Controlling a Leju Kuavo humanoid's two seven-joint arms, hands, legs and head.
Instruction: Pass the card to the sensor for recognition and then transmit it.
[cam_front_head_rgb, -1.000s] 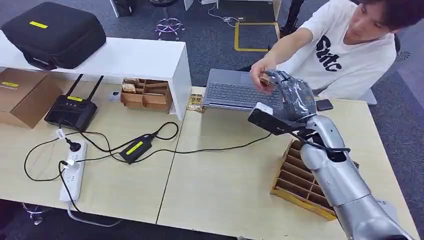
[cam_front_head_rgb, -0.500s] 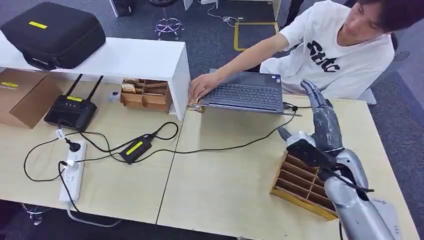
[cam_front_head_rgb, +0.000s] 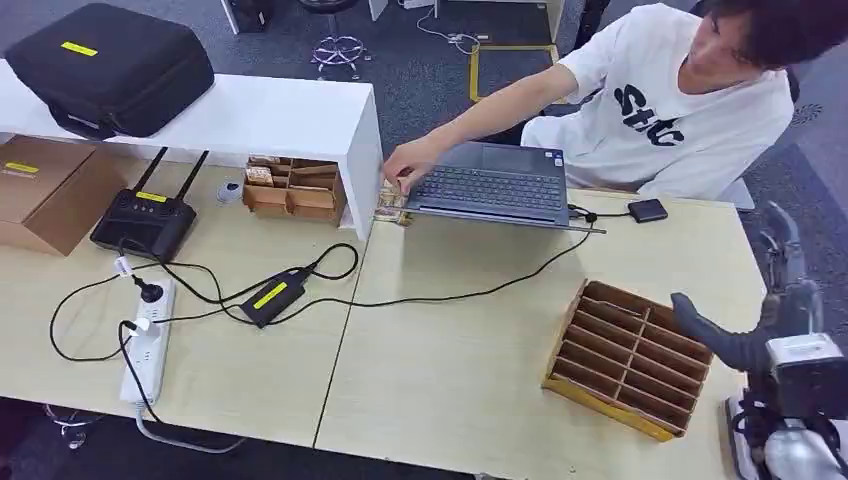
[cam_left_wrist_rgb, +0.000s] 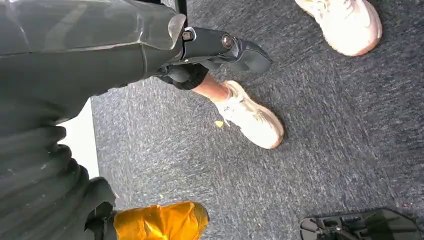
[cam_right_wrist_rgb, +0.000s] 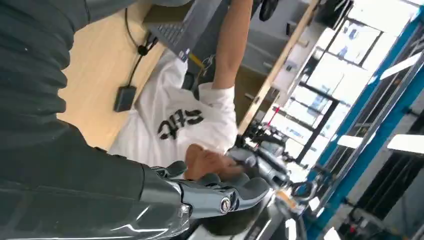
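My right hand (cam_front_head_rgb: 775, 315) is raised past the table's right edge, beside the wooden slotted tray (cam_front_head_rgb: 625, 350), with its fingers apart and nothing in them. The right wrist view shows its fingers (cam_right_wrist_rgb: 227, 196) stretched out and empty, with the person behind them. The person's hand (cam_front_head_rgb: 405, 165) reaches over the laptop (cam_front_head_rgb: 495, 183) to a small pile of cards (cam_front_head_rgb: 391, 207) at the laptop's left corner. A small black sensor box (cam_front_head_rgb: 648, 210) on a cable lies right of the laptop. My left hand (cam_left_wrist_rgb: 220, 45) hangs over the floor, holding nothing.
A white shelf (cam_front_head_rgb: 250, 115) carries a black case (cam_front_head_rgb: 110, 65). Under it are a cardboard box of cards (cam_front_head_rgb: 290, 187), a router (cam_front_head_rgb: 145, 220) and a brown carton (cam_front_head_rgb: 45, 190). A power strip (cam_front_head_rgb: 145, 340), an adapter (cam_front_head_rgb: 272, 295) and cables cross the table's left half.
The person took the card from my right hand and carried it to the pile left of the laptop. My right arm drew back from the laptop to the table's right edge, empty.
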